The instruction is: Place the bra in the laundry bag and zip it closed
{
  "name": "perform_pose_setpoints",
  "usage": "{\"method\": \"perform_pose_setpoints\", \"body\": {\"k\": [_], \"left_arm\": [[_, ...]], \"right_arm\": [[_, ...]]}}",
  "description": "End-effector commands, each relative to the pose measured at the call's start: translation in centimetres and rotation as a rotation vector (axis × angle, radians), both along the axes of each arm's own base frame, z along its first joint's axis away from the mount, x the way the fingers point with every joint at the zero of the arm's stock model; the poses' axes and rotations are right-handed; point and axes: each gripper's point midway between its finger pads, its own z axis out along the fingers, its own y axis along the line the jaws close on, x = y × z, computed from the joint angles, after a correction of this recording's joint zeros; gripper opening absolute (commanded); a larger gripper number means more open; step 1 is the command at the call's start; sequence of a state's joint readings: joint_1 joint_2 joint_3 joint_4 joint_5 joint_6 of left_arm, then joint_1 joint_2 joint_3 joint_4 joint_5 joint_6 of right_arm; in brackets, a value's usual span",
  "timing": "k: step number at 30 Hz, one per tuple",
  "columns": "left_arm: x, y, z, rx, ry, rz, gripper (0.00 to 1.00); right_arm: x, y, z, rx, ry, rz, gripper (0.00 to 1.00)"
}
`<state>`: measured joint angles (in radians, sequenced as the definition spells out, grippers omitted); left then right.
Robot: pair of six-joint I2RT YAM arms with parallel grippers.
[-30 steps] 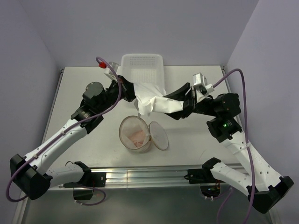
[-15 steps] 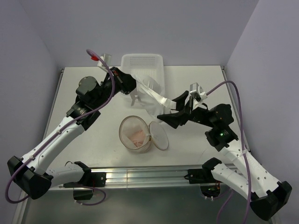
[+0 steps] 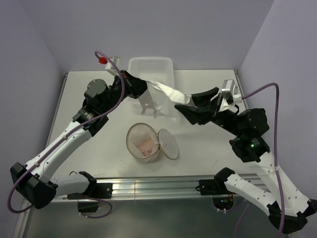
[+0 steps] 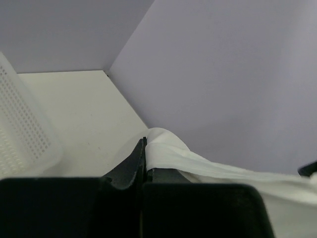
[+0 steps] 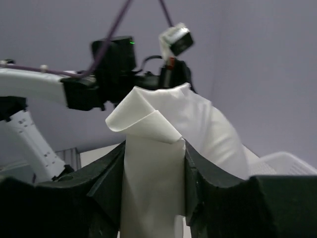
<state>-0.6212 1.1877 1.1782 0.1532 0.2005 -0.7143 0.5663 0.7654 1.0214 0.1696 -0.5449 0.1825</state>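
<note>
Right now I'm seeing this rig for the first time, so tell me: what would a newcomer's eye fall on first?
The white bra hangs stretched like a band in mid-air between the left pincer and the right pincer, the left shut on it, the right partly open around it, above the far half of the table. Below it, near the table's middle, the peach laundry bag stands open, its round lid flapped aside.
</note>
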Motion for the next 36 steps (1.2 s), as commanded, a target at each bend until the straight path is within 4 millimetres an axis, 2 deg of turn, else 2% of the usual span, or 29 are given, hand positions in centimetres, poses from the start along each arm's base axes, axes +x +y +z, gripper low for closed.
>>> {"method": "perform_pose_setpoints", "body": {"k": [1,3,6,8,9,12,14,15,16,18,20,23,25,26,27,32,36], "left_arm": [[0.9,1.0,3.8,-0.054,-0.091,0.076,0.0],[1.2,1.3,4.8,-0.075,-0.116,0.101,0.0],[1.3,1.4,6.2,-0.092,-0.157,0.11,0.0],[0.6,1.6,7.4,-0.123,-0.201,0.096,0.0],[0.4,1.5,7.0,-0.128,-0.205,0.088,0.0],[-0.7,1.7,7.9,-0.161,-0.255,0.061,0.0],[-1.3,1.9,8.1,-0.176,-0.265,0.048,0.0],[-1.5,1.8,7.5,-0.176,-0.258,0.037,0.0],[-1.8,1.9,7.6,-0.183,-0.265,0.027,0.0],[-2.1,1.8,7.2,-0.186,-0.255,0.013,0.0],[-2.4,1.7,6.8,-0.184,-0.242,-0.005,0.0],[-3.0,1.7,6.4,-0.197,-0.235,-0.024,0.0],[-3.3,1.8,6.4,-0.198,-0.236,-0.028,0.0],[-3.3,1.6,5.8,-0.194,-0.222,-0.034,0.0],[-3.5,1.6,5.6,-0.198,-0.22,-0.039,0.0],[-4.4,1.4,5.0,-0.197,-0.21,-0.068,0.0],[-5.0,1.3,4.7,-0.19,-0.212,-0.059,0.0]], "right_arm": [[-1.5,2.5,-3.4,-0.124,0.037,0.095,0.51],[-2.1,4.0,-7.0,-0.198,0.102,0.127,0.6],[-1.8,3.9,-9.8,-0.209,0.189,0.098,0.82],[-0.9,2.9,-10.0,-0.193,0.227,0.019,0.87],[-1.4,2.3,-9.2,-0.173,0.214,0.009,0.9],[-2.5,1.1,-7.6,-0.114,0.189,0.01,0.95],[-3.0,1.0,-6.8,-0.068,0.185,0.025,0.95],[-3.0,0.8,-6.8,-0.058,0.196,0.021,0.95],[-2.7,0.7,-5.9,-0.007,0.205,0.01,0.94],[-0.9,0.3,-5.5,0.051,0.261,-0.07,0.85],[0.4,0.2,-5.1,0.104,0.317,-0.109,0.81],[2.3,-0.8,-4.6,0.184,0.375,-0.182,0.8],[2.1,-0.4,-4.3,0.231,0.417,-0.113,0.8],[2.1,-0.1,-4.0,0.246,0.42,-0.085,0.8],[2.8,0.1,-4.5,0.242,0.449,-0.086,0.8],[3.5,0.8,-4.9,0.265,0.472,-0.04,0.8],[2.5,2.1,-4.6,0.23,0.479,0.08,0.73]]}}
